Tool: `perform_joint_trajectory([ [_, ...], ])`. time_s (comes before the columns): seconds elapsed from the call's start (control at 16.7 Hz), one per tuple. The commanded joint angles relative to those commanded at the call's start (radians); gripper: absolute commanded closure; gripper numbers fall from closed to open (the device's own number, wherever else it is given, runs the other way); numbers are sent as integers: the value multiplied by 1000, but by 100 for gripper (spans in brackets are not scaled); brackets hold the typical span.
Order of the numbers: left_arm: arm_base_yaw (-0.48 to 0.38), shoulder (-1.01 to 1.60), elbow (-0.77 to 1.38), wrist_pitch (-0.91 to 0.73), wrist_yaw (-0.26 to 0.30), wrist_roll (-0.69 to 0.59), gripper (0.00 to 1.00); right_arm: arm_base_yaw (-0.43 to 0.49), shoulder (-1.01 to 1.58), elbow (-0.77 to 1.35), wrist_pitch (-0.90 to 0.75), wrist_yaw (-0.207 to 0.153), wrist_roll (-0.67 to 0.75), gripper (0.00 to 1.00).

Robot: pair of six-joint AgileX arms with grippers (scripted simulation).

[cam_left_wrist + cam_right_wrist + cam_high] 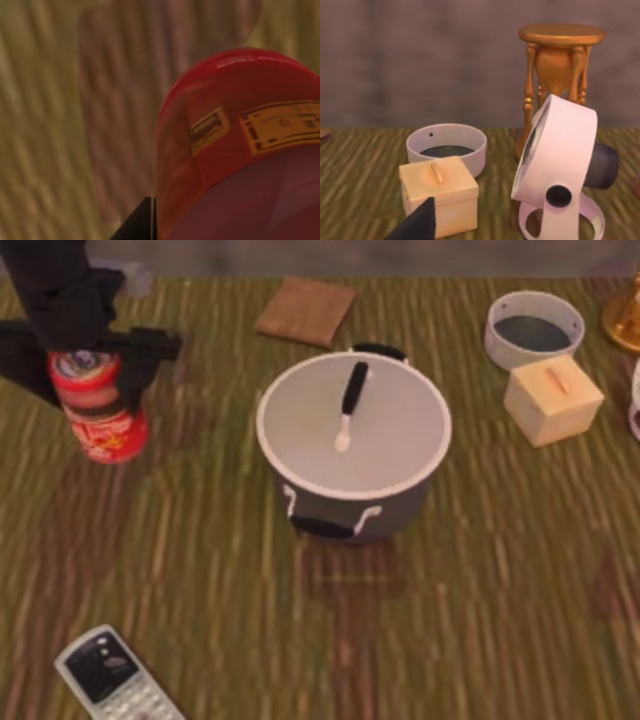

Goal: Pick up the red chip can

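Note:
The red chip can stands at the left of the table, red with yellow marks and a pale round lid. My left gripper comes down from above and is shut on the can's upper part, a black finger on each side. In the left wrist view the red can fills the picture beside one dark fingertip. Whether the can's base touches the mat I cannot tell. My right gripper is out of the top view, low at the far right, open and holding nothing.
A big grey pot with a white lid sits mid-table. A brown pad lies behind it. A white ring dish, wooden box, hourglass and white fan crowd the right. A phone lies front left.

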Motion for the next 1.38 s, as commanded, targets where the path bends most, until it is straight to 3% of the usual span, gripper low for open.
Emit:
perform_joint_trajectory([
  [0.18,-57,32,8,22,2,-180,100,0,0,0,0,0,0,0],
  [0.36,-89,51,7,33,4,-267,100,0,0,0,0,0,0,0],
  [0.72,-88,48,2,36,4,-271,100,0,0,0,0,0,0,0],
  [1.08,-89,73,-138,204,5,-272,100,0,0,0,0,0,0,0],
  [1.32,-90,79,-150,216,5,-272,100,0,0,0,0,0,0,0],
  [1.38,-90,79,-150,216,5,-272,92,0,0,0,0,0,0,0],
])
